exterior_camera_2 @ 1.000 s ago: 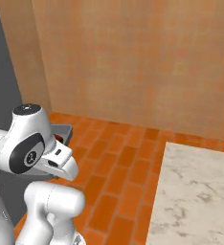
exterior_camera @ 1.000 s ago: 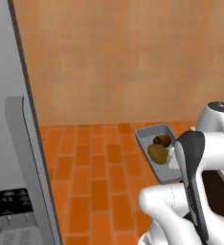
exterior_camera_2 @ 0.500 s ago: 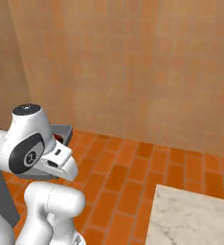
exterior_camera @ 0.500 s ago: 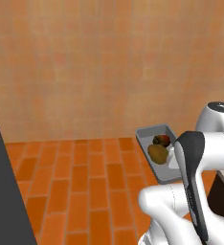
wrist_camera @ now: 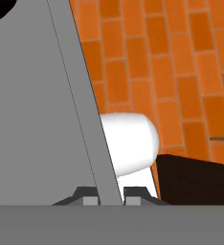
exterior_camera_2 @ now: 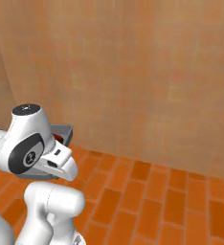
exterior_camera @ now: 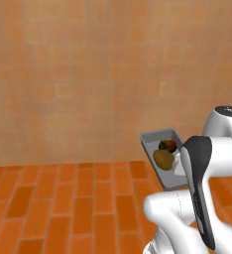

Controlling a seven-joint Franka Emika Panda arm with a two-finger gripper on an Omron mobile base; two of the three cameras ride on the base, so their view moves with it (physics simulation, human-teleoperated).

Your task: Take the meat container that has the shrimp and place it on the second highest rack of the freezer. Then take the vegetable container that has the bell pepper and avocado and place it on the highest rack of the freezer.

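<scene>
Gripping the vegetable container (exterior_camera: 160,140) rim, hand (wrist_camera: 110,197) above orange tiled floor (exterior_camera: 63,198)

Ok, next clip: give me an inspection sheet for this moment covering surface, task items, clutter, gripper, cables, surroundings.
Surface: orange brick-pattern floor; no counter or table seen.
Task items: grey tray held up off the floor beside the arm, carrying the avocado and a smaller dark red piece behind it. In the hand view the tray wall runs up from between the fingertips.
Clutter: nothing seen.
Gripper: gripper shut on the tray's rim, one fingertip either side of the wall.
Cables: nothing seen.
Surroundings: plain tan wall ahead, meeting the floor; a dark block low in the hand view, cannot tell what it is.
</scene>
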